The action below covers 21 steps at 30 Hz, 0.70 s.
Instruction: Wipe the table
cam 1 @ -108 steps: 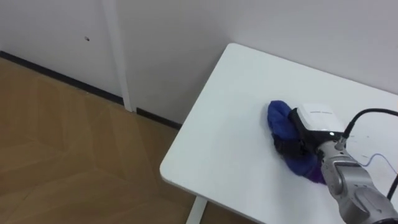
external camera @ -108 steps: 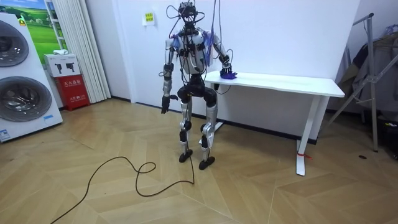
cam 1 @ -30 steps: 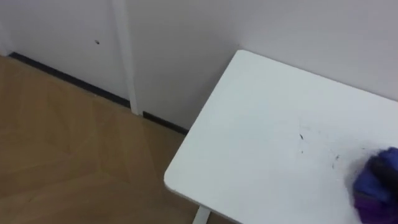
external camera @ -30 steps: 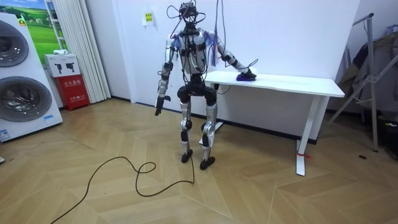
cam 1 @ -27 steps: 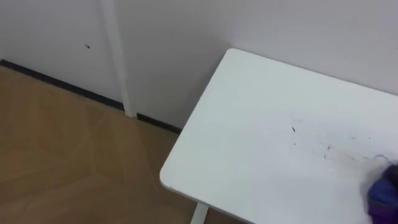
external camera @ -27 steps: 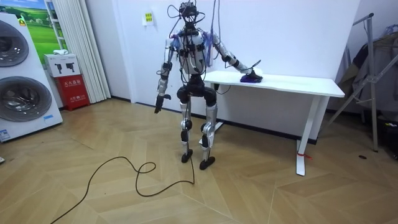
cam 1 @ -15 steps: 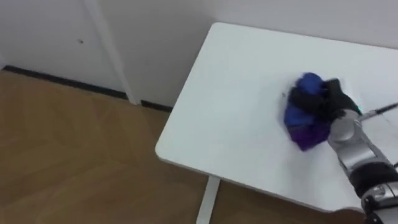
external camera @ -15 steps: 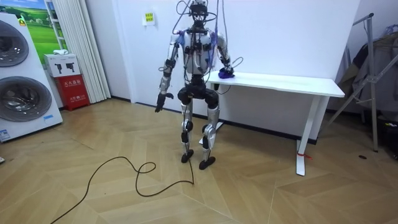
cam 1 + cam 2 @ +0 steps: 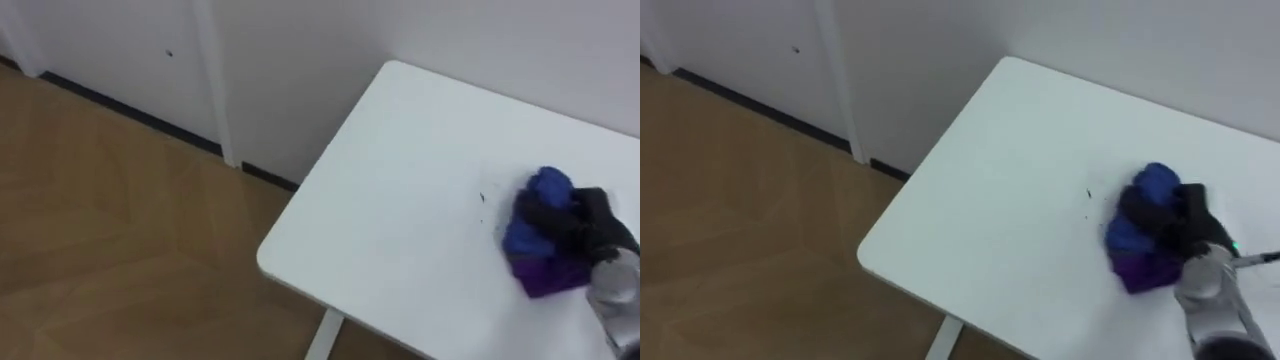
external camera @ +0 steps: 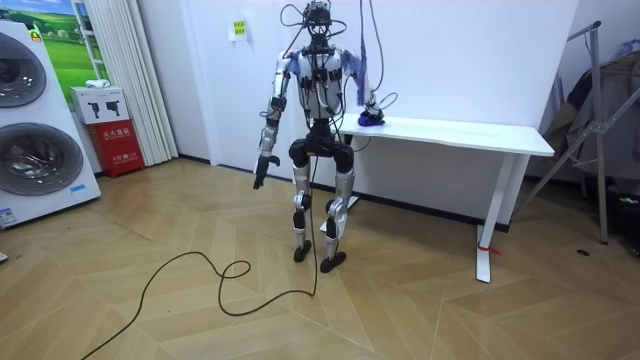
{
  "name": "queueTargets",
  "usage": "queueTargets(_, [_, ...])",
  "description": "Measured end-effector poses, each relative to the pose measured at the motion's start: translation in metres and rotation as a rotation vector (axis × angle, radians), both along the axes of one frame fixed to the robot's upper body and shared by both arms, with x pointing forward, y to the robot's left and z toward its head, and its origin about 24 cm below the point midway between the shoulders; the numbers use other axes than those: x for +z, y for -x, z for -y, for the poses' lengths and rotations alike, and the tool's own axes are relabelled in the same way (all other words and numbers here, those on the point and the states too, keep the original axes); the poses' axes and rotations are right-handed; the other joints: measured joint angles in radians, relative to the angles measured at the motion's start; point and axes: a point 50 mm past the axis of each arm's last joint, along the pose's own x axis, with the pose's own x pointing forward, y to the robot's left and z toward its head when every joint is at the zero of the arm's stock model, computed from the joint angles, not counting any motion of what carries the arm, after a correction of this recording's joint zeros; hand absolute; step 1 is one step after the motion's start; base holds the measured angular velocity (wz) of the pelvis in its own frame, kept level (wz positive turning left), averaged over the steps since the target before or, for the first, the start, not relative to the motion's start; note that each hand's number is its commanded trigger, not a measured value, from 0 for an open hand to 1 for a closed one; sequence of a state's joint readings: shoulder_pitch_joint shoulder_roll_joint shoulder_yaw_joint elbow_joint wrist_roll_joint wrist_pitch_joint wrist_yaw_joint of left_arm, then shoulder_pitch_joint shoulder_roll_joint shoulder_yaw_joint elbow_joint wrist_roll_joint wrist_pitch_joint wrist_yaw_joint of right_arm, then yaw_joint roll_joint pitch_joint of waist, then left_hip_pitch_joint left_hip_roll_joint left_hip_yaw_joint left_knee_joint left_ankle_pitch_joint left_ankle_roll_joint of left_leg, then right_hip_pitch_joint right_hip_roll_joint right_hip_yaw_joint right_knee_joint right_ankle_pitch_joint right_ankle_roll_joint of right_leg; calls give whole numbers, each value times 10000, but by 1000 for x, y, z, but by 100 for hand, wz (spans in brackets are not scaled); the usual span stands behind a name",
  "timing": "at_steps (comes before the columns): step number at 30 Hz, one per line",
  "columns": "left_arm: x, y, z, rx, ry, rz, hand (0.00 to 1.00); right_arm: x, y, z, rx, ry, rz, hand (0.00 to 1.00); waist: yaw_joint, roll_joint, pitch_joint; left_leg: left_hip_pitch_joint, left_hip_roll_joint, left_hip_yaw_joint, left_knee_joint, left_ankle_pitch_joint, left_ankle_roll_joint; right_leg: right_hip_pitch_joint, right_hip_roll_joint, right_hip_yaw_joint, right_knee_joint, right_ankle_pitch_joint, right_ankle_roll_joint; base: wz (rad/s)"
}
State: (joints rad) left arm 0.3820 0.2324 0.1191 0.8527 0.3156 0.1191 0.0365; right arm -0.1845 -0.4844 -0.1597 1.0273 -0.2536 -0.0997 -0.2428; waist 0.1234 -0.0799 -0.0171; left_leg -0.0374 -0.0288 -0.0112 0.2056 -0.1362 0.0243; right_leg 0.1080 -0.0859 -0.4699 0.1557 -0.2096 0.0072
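At the end of the white table [image 9: 400, 190], near the wall [image 9: 300, 60], the robot stands with its right arm held out over the top. The table top is flat, smooth and shiny, with round corners. On it lies the cloth [image 9: 527, 238], a soft, lumpy bundle, bright blue on top and purple at the bottom. It sits well in from the table's edge, toward the robot's right side. The right hand [image 9: 580, 220] is right on top of the cloth, and its dark fingers are curled around the bundle, gripping it and pressing it onto the table. A tiny dark mark [image 9: 481, 197] shows on the table just beside the cloth. The left hand [image 10: 261, 170] hangs low by the robot's side, away from the table, over the brown wooden floor [image 9: 120, 230]; I cannot tell how it is held.
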Motion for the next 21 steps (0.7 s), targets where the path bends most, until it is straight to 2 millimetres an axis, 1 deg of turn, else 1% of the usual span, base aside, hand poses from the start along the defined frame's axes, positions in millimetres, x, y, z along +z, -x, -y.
queueTargets(2, [2, -2, -4, 88, -90, 110, 0, -1, 13, 10, -592, 35, -58, 100, -192, 12, 0, 54, -3, 76, 10, -60, 60, 38, -7, 37, -3, 54, 37, -21])
queueTargets(4, [1, -5, -2, 72, -127, 215, 0, -1, 13, 10, -799, 43, 13, 100, -92, 47, 1, 142, 43, 271, -4, -110, 69, 43, 8, 272, 22, 89, 34, -32])
queueTargets(5, [1, -8, 0, 0, -111, 289, 0, 0, 7, 6, -731, 125, 13, 100, -9, 96, 12, 149, 90, 379, 13, -180, 53, 40, 50, 447, 41, 113, 28, -34])
queueTargets(6, [0, -10, 2, -33, -92, 309, 0, 0, 3, 4, -713, 180, -18, 100, 73, 115, 13, 164, 121, 469, 16, -197, 53, 12, 99, 520, 83, 138, 16, -49])
queueTargets(7, [-1, -12, 5, -173, -54, 324, 0, 2, -10, -4, -662, 167, 0, 100, 221, 154, 21, 134, 187, 658, 18, -216, 47, -95, 131, 633, 164, 182, -37, -50])
queueTargets(8, [-3, -13, 10, -302, 64, 277, 0, 7, -26, -12, -413, 210, 65, 100, 269, 228, 71, 110, 276, 821, 23, -215, 45, -176, 178, 751, 175, 254, -86, -56])
queueTargets(9, [-5, -13, 13, -291, 148, 249, 0, 9, -35, -20, -118, 255, 66, 100, 400, 283, 87, 111, 327, 967, 21, -223, 33, -253, 198, 889, 197, 283, -116, -58])
queueTargets(10, [-8, -14, 18, -304, 317, 127, 0, 16, -55, -35, 638, 502, 144, 100, 606, 419, 136, 106, 417, 1174, 20, -235, 9, -364, 253, 1066, 232, 328, -168, -57])
queueTargets(11, [-11, -14, 22, -521, 462, -97, 0, 24, -77, -59, 1687, 644, 281, 100, 752, 536, 132, 55, 483, 1330, -5, -212, -30, -566, 288, 1204, 357, 346, -207, -52])
queueTargets(12, [-11, -13, 23, -548, 533, -166, 0, 30, -89, -74, 2342, 685, 431, 100, 844, 592, 149, 28, 520, 1423, -11, -197, -53, -652, 320, 1326, 361, 359, -234, -47])
queueTargets(13, [-13, -13, 25, -556, 642, -248, 0, 44, -113, -104, 3689, 784, 780, 100, 1101, 647, 172, -35, 562, 1585, -6, -176, -99, -848, 368, 1482, 315, 419, -334, -34])
queueTargets(14, [-13, -18, 26, -588, 711, -192, 0, 56, -132, -131, 4937, 821, 962, 100, 1349, 754, 320, -40, 598, 1610, -19, -120, -174, -969, 399, 1522, 306, 425, -387, -22])
queueTargets(15, [-13, -21, 26, -602, 761, -161, 0, 61, -137, -139, 5354, 818, 1024, 100, 1474, 785, 370, -57, 598, 1603, -52, -98, -191, -1026, 399, 1523, 304, 402, -419, 12])
queueTargets(16, [-13, -23, 27, -617, 785, -92, 0, 67, -143, -149, 5830, 725, 1118, 100, 1877, 844, 388, -126, 573, 1469, -110, -28, -217, -1074, 397, 1483, 299, 346, -431, 50])
queueTargets(17, [-13, -19, 26, -550, 772, -154, 0, 70, -146, -152, 6074, 641, 1216, 100, 1993, 823, 373, -208, 532, 1249, -173, 38, -212, -1073, 338, 1257, 328, 232, -402, 63])
queueTargets(18, [-13, -19, 25, -536, 754, -194, 0, 71, -146, -153, 6130, 640, 1223, 100, 2039, 808, 366, -234, 523, 1118, -200, 55, -215, -1055, 306, 1117, 329, 204, -391, 67])
queueTargets(19, [-13, -8, 25, -422, 748, -513, 0, 70, -146, -152, 6118, 636, 1175, 100, 2095, 763, 351, -261, 480, 947, -194, 58, -217, -1000, 259, 941, 323, 165, -362, 53])
queueTargets(20, [-13, 4, 24, -286, 781, -840, 0, 65, -141, -146, 5954, 559, 1104, 100, 1989, 696, 340, -253, 425, 782, -151, 60, -220, -837, 210, 755, 303, 153, -340, 50])
queueTargets(21, [-13, 9, 24, -192, 790, -941, 0, 62, -138, -141, 5868, 485, 1138, 100, 1895, 649, 335, -229, 382, 683, -128, 61, -220, -757, 178, 680, 311, 129, -300, 63])
